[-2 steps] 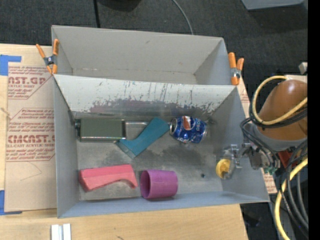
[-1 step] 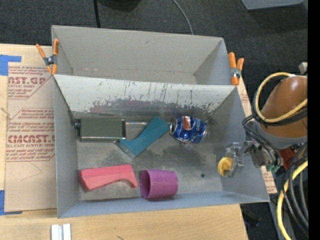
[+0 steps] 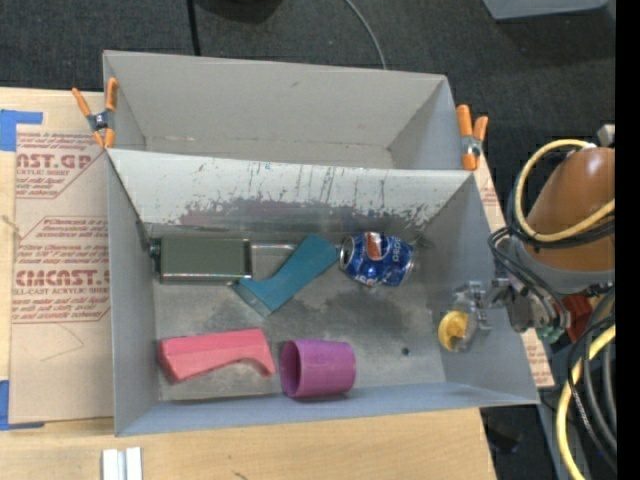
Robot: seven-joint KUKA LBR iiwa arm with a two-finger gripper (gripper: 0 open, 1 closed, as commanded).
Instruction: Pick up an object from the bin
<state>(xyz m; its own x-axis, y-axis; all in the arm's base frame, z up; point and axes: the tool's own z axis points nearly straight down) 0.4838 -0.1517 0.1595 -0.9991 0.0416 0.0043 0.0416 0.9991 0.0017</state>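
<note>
Several loose things lie spread over the floor of the grey metal bin [image 3: 270,108], each apart from or only just meeting its neighbour rather than heaped. The arm [image 3: 575,218], with its orange cover and looped cables, comes in over the right rim, and its jaws hang low against the sloping right wall, near the front right corner. A small yellow thing [image 3: 452,331], rounded and lumpy, sits right at the tip of the jaws, on their lower left side and touching or nearly touching them. Whether it lies between them I cannot tell, nor whether the jaws are apart or together. Nearest on the floor is a crushed blue can [image 3: 376,260], lying on its side up and to the left of the jaws, well apart from them. A teal angled piece [image 3: 290,276] lies just left of the can, and a flat grey-green box [image 3: 203,258] sits beyond it against the back wall. Along the front lie a pink block [image 3: 213,353] and, just beside it, a purple cup [image 3: 318,368] on its side.
</note>
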